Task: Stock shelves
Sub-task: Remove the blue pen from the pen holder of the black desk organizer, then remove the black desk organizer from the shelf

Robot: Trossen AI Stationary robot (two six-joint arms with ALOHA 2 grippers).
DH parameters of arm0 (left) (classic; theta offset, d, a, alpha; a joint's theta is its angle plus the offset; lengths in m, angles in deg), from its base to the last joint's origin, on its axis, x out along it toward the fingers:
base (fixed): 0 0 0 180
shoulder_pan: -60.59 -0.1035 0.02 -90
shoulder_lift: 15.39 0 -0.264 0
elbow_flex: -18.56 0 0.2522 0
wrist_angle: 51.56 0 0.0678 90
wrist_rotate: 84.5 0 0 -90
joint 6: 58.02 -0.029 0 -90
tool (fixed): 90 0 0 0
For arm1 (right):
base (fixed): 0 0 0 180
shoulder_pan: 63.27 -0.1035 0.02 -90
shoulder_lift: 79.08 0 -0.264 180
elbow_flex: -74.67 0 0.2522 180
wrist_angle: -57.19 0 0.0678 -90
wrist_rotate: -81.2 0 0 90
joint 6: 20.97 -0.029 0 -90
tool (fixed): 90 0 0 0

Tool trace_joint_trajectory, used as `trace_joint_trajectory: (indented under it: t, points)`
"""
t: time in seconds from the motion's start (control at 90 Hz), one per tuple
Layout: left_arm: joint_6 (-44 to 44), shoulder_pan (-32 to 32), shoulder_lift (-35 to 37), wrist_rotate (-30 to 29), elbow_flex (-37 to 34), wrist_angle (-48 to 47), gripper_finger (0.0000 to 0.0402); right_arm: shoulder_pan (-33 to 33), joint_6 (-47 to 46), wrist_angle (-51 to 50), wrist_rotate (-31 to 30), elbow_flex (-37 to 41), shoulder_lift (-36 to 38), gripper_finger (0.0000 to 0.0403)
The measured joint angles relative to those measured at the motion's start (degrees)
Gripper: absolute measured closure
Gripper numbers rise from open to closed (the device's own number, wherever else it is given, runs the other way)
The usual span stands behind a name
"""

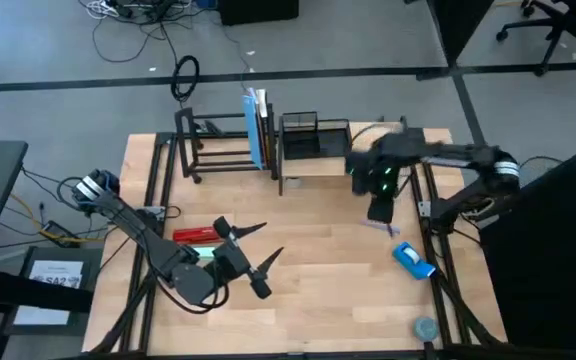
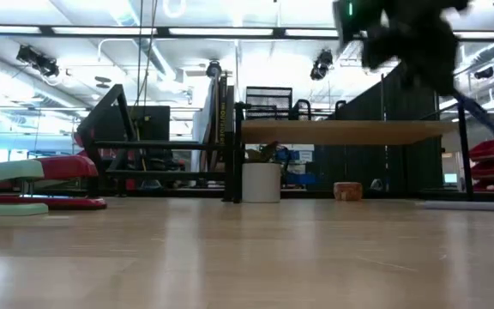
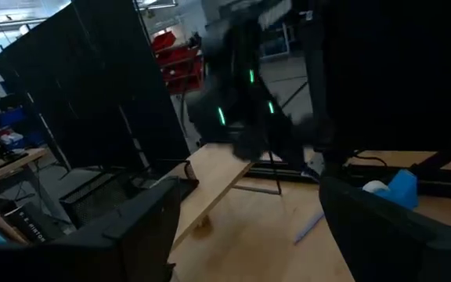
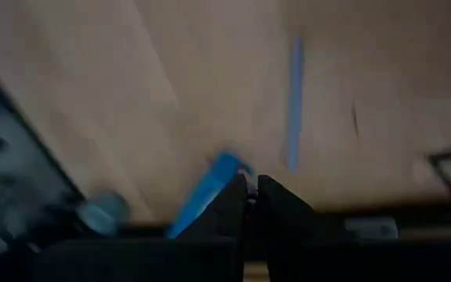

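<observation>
Wood shelf (image 1: 320,166) lengthwise along table's back edge

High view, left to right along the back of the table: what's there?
Black tube-frame rack → upright blue and white books → black mesh organizer tray on the wood plank shelf → right tool, shut, over the table just in front of the shelf.

Tube-frame rack (image 1: 218,145) stood at the desk's (image 1: 318,280) back left, plank-top shelf (image 1: 333,165) just to its right with mesh tray (image 1: 313,135) on it. Stapler (image 1: 196,237) lay front left; tape dispenser (image 1: 413,260) right, pen (image 1: 380,229) near it.
</observation>
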Motion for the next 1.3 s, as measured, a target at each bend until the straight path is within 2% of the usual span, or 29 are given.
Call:
trace_joint_trajectory:
  t: [0.167, 0.356, 0.789, 0.911, 1.111, 1.211, 1.3]
  points:
    - [0.2, 0.0, 0.0, 0.2, 0.0, 0.0, 0.0117, -3.2, 2.0, 2.3, -2.4, 5.5, -8.2, 0.0403]
    - [0.2, 0.0, 0.0, 0.2, 0.0, -0.1, 0.0117, -5.5, 5.4, 7.2, -3.8, 5.3, -14.3, 0.0403]
    - [0.3, 0.0, 0.0, 0.3, 0.0, -0.1, 0.0117, -6.4, 6.2, 17.6, -4.0, 2.4, -14.9, 0.0398]
    - [0.5, 0.0, 0.0, 0.3, 0.0, -0.1, 0.0117, -6.4, 6.2, 20.9, -4.0, 2.2, -14.9, 0.037]
    - [0.6, 0.0, 0.0, 0.3, 0.0, -0.1, 0.0117, -6.5, 6.4, 21.6, -4.9, 2.2, -14.1, 0.0289]
    - [0.6, 0.0, 0.0, 0.3, 0.0, -0.1, 0.0117, -7.0, 5.1, 23.7, -4.9, 2.3, -10.5, 0.0258]
    - [0.6, 0.0, 0.0, 0.3, 0.0, -0.3, 0.0117, -8.1, 3.9, 29.8, -4.8, 3.6, -4.4, 0.0239]
